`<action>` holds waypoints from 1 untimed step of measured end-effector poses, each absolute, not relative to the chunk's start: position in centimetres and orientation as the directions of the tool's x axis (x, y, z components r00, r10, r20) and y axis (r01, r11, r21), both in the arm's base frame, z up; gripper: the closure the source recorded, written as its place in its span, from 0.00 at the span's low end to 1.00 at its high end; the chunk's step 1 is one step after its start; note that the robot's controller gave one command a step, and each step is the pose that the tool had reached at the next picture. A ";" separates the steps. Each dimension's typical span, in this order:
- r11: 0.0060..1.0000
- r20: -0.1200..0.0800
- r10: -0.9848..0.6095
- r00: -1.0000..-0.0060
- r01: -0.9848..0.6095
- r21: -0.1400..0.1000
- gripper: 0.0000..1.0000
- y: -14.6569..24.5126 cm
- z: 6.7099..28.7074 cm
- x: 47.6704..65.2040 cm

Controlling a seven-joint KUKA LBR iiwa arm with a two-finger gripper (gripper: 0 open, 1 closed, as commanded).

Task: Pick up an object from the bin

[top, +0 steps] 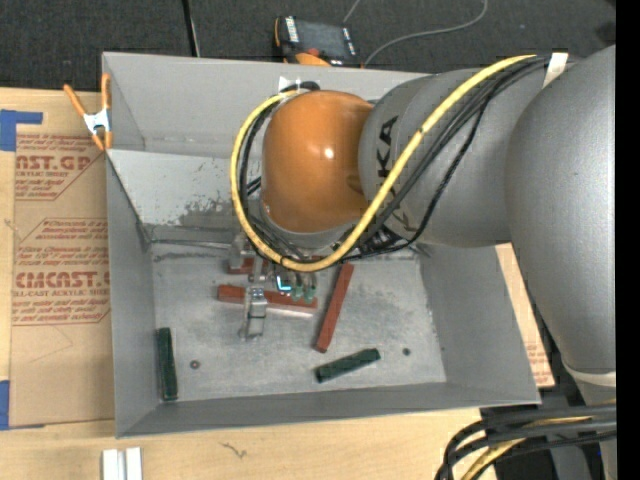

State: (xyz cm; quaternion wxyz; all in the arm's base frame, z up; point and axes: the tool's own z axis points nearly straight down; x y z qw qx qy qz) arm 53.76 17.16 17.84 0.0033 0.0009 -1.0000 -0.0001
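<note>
Gripper [257, 306] stands low over a flat red-brown bar [232, 293] at the middle of the bin [130, 198] floor; whether it is apart, together or clamped on that bar cannot be told. Just right of the bar lies a second red-brown bar [333, 310], a dark green stick [347, 364] lies to its lower right, and another green stick [165, 363] lies well off to its lower left. Judged step: the grasp at the flat bar; the next move calls for a sure hold, then a straight lift clear of the neighbouring bar.

Three red sticks [333, 310] [230, 293], two green sticks [165, 363] [347, 364]
</note>
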 end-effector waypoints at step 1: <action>0.999 0.007 0.037 -0.999 0.037 -0.002 0.00 12.6 8.0 54.5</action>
